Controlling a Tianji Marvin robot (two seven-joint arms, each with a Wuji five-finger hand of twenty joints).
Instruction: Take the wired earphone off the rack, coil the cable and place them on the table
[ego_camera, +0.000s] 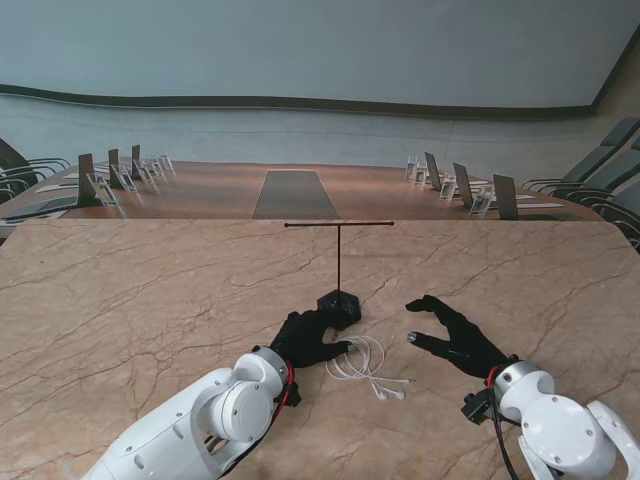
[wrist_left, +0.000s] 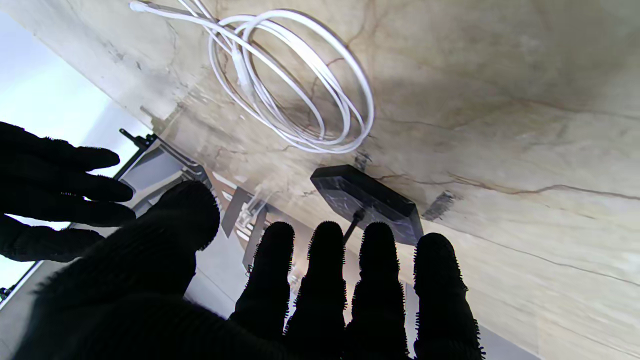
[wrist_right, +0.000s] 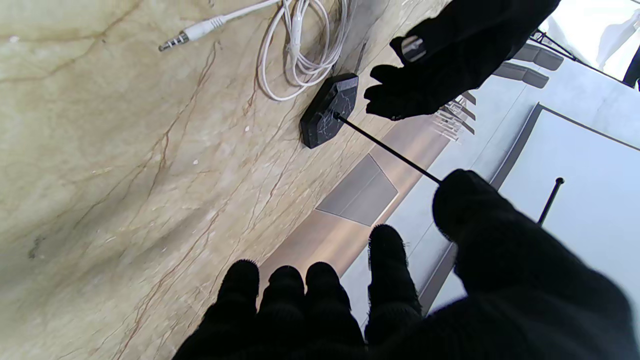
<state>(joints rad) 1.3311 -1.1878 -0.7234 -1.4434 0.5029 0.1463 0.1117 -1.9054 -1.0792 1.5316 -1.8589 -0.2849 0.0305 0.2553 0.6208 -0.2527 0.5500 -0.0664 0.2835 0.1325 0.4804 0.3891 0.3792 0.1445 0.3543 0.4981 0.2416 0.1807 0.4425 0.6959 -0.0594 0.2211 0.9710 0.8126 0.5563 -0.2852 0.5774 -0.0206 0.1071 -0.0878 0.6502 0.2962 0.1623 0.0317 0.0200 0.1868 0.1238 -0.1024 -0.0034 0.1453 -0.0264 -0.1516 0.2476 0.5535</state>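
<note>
Lying coiled on the marble bench (ego_camera: 130, 300), white wired earphone (ego_camera: 362, 362) off the rack (ego_camera: 339, 262), loops just beside the rack's black base on the side nearer to me. Cable loops stacked in a rough oval, seen close from the left wrist view (wrist_left: 295, 85); plug end (wrist_right: 192, 34) trailing out straight from the coil, apart from the loops. Small white end pieces near the coil's nearer edge, too small to tell apart.

Left hand (ego_camera: 308, 338) in black glove, palm down, just left of the coil and beside the rack base; fingers (wrist_left: 325, 280) spread and straight, holding nothing, whether a fingertip touches the cable not clear from the stand view. Right hand (ego_camera: 455, 335) also gloved, well to the right of the coil, fingers (wrist_right: 285, 295) apart and lightly curled, holding nothing, hovering or resting over bare bench, cannot tell which.

Rack upright: thin black post, bare crossbar at top, hexagonal base (wrist_right: 327, 110) flat on the bench. Beyond the bench, long conference table with chairs and name stands on both sides.
</note>
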